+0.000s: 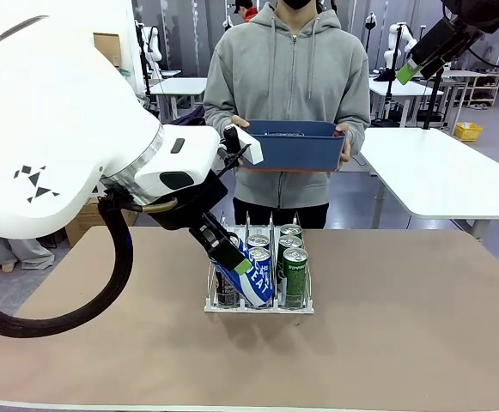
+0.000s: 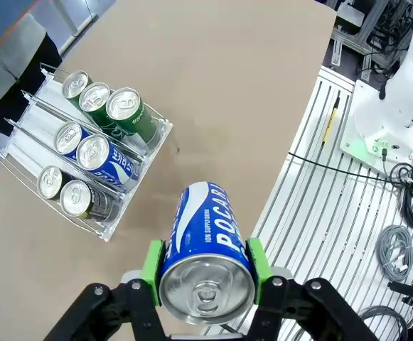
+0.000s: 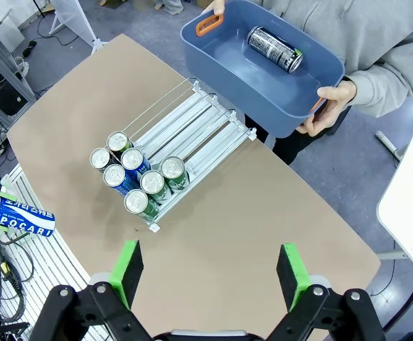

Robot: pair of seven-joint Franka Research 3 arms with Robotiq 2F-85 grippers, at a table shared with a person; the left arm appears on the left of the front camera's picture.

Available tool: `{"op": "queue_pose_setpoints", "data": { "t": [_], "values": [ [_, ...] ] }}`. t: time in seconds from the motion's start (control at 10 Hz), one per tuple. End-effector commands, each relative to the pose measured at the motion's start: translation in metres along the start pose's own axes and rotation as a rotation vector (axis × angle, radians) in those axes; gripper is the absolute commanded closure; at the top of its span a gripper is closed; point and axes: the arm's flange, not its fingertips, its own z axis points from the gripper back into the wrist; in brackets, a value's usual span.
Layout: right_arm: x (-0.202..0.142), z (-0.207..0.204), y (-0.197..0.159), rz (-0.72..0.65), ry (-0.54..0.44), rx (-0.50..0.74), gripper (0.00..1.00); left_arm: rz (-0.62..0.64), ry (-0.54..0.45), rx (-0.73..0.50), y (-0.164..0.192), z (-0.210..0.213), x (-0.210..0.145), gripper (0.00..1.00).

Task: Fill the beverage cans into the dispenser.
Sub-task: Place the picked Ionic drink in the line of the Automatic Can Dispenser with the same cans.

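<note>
The left gripper point(image 2: 205, 268) clamps a tilted blue-and-white can point(image 2: 206, 231) just on the robot's side of the dispenser point(image 3: 199, 128), whose near end holds seven upright cans point(image 3: 133, 160), the right gripper point(image 3: 210, 273) hangs open high above, and at the far side a person point(image 1: 288, 77) holds a blue bin point(image 1: 305, 153) with one black can point(image 3: 275, 48) lying inside.

Front view looks across the table point(image 1: 404, 335) toward the person point(image 1: 288, 77), close to the dispenser point(image 1: 266, 309). Left wrist view angles down past its blue-and-white can point(image 2: 205, 238); right wrist view looks down from high. All 3 share the dispenser.
</note>
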Motion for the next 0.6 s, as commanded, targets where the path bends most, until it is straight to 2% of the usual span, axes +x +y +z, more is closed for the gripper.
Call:
{"op": "queue_pose_setpoints", "data": {
  "t": [0.0, 0.1, 0.2, 0.5],
  "values": [
    [-0.001, 0.0, 0.0, 0.007, -0.009, 0.02, 0.0, -0.001, 0.003, 0.0, 0.001, -0.001, 0.0, 0.43],
    [-0.001, 0.0, 0.0, 0.007, -0.009, 0.02, 0.0, 0.043, 0.057, 0.077, 0.003, -0.02, 0.001, 0.43],
    [-0.001, 0.0, 0.0, 0.007, -0.009, 0.02, 0.0, 0.022, 0.046, 0.126, 0.004, -0.035, 0.002, 0.43],
    [-0.001, 0.0, 0.0, 0.007, -0.009, 0.02, 0.0, -0.019, 0.081, 0.155, 0.008, -0.068, -0.003, 0.43]
  ]
}}
